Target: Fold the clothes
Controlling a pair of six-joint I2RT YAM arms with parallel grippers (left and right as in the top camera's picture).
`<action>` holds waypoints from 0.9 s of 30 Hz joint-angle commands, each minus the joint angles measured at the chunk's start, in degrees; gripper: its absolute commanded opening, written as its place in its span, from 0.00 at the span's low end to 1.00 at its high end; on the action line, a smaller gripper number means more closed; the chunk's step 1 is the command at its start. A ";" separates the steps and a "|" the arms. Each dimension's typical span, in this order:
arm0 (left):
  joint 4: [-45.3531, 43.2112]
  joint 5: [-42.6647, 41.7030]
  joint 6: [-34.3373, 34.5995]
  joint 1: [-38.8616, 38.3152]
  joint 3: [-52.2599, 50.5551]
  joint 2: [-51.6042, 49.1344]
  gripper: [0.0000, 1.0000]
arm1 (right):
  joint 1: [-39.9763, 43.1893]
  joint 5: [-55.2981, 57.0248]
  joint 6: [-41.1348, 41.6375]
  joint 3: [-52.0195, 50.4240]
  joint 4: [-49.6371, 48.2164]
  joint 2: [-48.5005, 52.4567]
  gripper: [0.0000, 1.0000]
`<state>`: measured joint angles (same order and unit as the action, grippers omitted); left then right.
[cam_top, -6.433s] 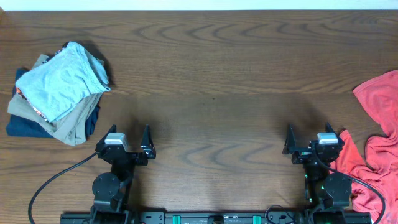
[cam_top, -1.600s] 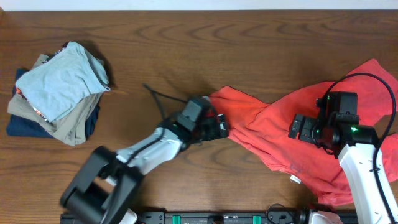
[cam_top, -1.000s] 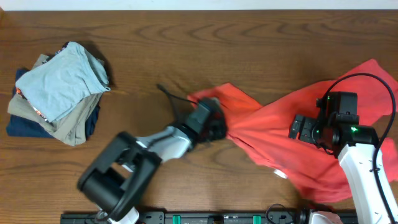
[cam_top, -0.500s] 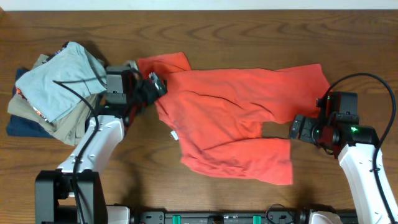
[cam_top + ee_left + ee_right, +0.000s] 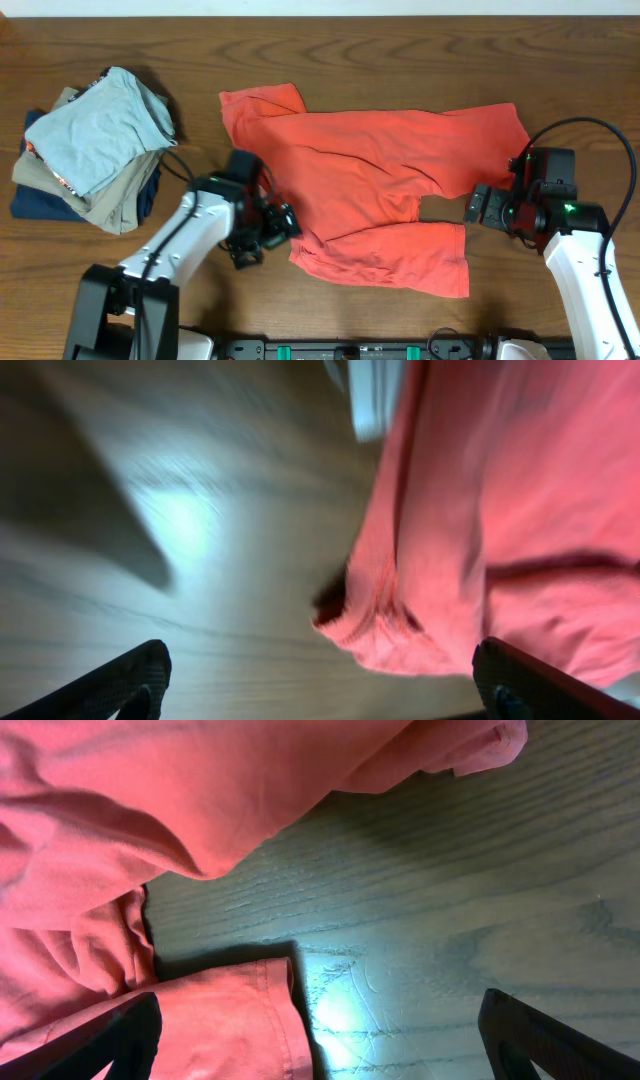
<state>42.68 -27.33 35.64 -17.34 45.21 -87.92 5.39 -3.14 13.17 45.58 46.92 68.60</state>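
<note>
The clothes, a coral-red T-shirt point(image 5: 370, 170), lie spread out and rumpled across the middle of the table. In the overhead view my left gripper point(image 5: 268, 238) hovers at the shirt's lower left edge, open and holding nothing. Its blurred wrist view shows a bunched edge of the red shirt point(image 5: 470, 540) and a white tag point(image 5: 375, 400) ahead of the wide-apart left gripper point(image 5: 320, 695). My right gripper point(image 5: 478, 208) sits open at the shirt's right side. In the right wrist view the right gripper point(image 5: 320, 1045) stands over bare wood, with a hemmed edge of the shirt point(image 5: 220, 1020) by its left finger.
A pile of folded garments point(image 5: 95, 150) sits at the far left, light blue-grey on top of khaki and navy. A black cable point(image 5: 600, 135) loops over the table's right side by the right arm.
My left gripper swung from the shirt's upper left corner down to its lower left edge. The shirt now lies spread out. The right arm stayed put.
</note>
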 commanded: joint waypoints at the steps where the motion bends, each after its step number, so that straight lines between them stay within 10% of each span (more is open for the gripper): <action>1: -2.51 -0.72 5.01 -5.03 -1.99 -0.09 0.99 | 0.46 0.35 -0.33 0.42 0.04 -0.35 0.99; 6: -10.95 3.34 10.75 -11.91 -3.93 -0.50 0.79 | 0.46 0.35 -0.33 0.42 0.07 -0.35 0.99; 14: -13.84 14.75 12.90 -14.88 -4.02 -2.97 0.06 | 0.46 0.35 -0.33 0.42 0.42 -0.35 0.99; 25: -7.30 24.26 0.72 7.98 7.26 -2.91 0.09 | 0.46 0.35 -0.33 0.42 0.46 -0.35 0.99; 27: -4.68 21.64 0.52 10.95 8.92 -2.91 0.56 | 0.46 0.33 -0.33 0.42 0.46 -0.35 0.99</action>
<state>35.88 -6.66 38.57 -9.85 51.29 -90.65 5.39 -3.11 13.17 45.58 47.33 68.60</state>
